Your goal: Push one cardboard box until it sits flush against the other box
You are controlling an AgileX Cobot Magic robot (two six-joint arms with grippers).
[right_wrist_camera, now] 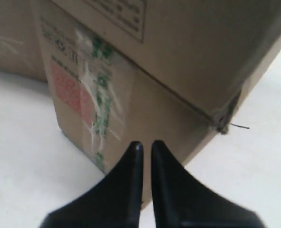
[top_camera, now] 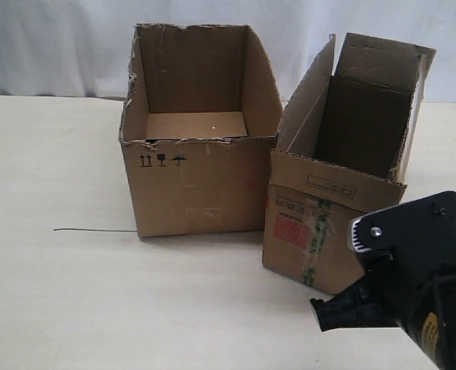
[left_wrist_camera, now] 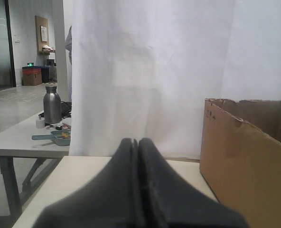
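- Because the job is a shove and not a lift, the right gripper has its fingers pressed almost together, only a thin slit between them, with nothing held. It makes a blunt wedge for pushing.
- It hangs low at about five o'clock from the cardboard box. The right wrist view shows its tip aimed at the box's lower wall, just short of it; I cannot tell if they touch.
- The left gripper is also closed and empty, parked clear of the work.
- The cardboard box stands on the table at three o'clock from the other box. It is turned at an angle, so its near corner meets or nearly meets that box while its far end swings away; I judge it not yet flush.
- It is a narrow, deep brown box, open on top with flaps raised. Its front carries a red label and a wrinkled strip of green-printed clear tape.
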